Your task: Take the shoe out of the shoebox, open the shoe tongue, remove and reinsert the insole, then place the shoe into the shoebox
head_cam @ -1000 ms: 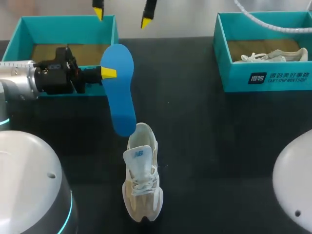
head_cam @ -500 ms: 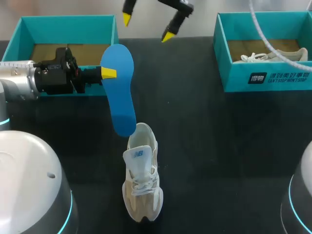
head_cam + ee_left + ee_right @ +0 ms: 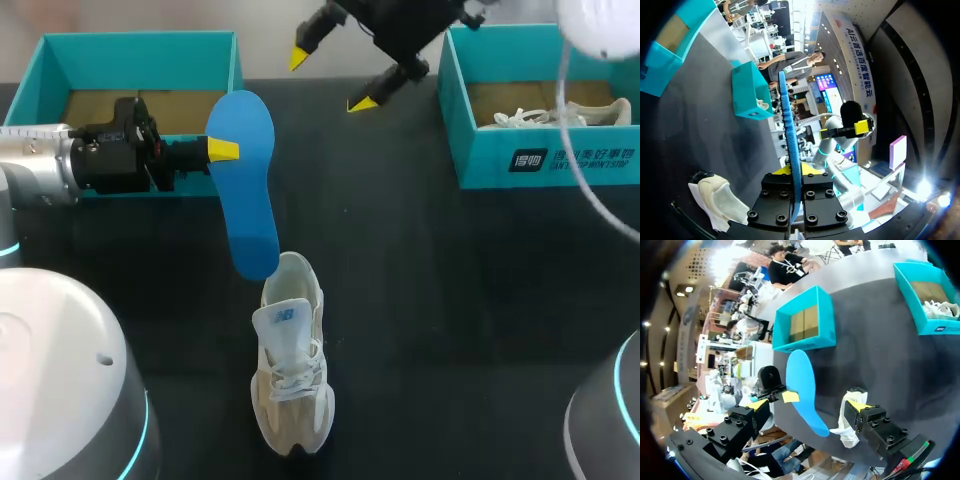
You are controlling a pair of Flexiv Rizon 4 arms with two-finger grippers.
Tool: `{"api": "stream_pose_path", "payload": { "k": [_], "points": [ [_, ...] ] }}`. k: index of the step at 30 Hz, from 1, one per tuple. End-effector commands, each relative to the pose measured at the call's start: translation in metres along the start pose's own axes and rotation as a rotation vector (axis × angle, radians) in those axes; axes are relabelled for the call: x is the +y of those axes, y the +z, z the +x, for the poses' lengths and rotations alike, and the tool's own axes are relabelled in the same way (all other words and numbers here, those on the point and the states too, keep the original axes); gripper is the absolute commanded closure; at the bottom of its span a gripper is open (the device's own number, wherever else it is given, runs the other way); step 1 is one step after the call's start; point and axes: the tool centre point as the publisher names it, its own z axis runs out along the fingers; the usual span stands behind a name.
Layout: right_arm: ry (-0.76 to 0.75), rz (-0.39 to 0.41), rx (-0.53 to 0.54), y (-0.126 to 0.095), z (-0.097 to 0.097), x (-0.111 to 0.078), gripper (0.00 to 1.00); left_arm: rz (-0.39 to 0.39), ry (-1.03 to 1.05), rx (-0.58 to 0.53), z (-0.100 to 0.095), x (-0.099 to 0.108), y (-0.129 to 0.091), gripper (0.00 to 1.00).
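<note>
The shoe (image 3: 292, 365) stands on the dark counter (image 3: 450, 300), toe toward the robot, tongue raised. The blue insole (image 3: 245, 180) hangs over its heel, pinched near the top by the left jaws; its lower tip is in the air, clear of the collar. The right jaws hover wide apart near the far edge. The left box (image 3: 60, 48) shows brown cardboard; the right box (image 3: 560, 160) holds a second shoe (image 3: 555, 115).

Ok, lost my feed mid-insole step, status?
Left gripper shut on insole, lower end by shoe heel. Right gripper open, apart from both. Nothing between insole and shoe.
</note>
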Motion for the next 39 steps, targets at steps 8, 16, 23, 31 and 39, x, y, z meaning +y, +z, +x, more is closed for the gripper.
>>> {"api": "stream_pose_path", "payload": {
  "k": [8,16,23,31,39],
  "points": [
    [0.026,-0.015,0.914,0.007,-0.018,-0.005,0.0,-0.003,0.0,-0.002,0.0,0.0,0.0,1.0],
    [0.034,-0.02,0.954,0.014,-0.023,-0.004,0.0,-0.003,0.0,-0.002,0.0,0.0,0.0,1.0],
    [0.033,-0.017,0.959,0.017,-0.023,-0.003,0.0,-0.002,0.012,0.003,0.001,-0.001,-0.001,1.0],
    [0.04,-0.013,0.954,0.017,-0.023,-0.002,0.0,0.08,0.406,0.013,0.014,-0.003,-0.014,1.0],
    [0.084,0.004,0.905,0.014,-0.023,-0.002,0.0,0.119,0.84,-0.05,0.032,-0.012,-0.021,1.0]
  ]
}}
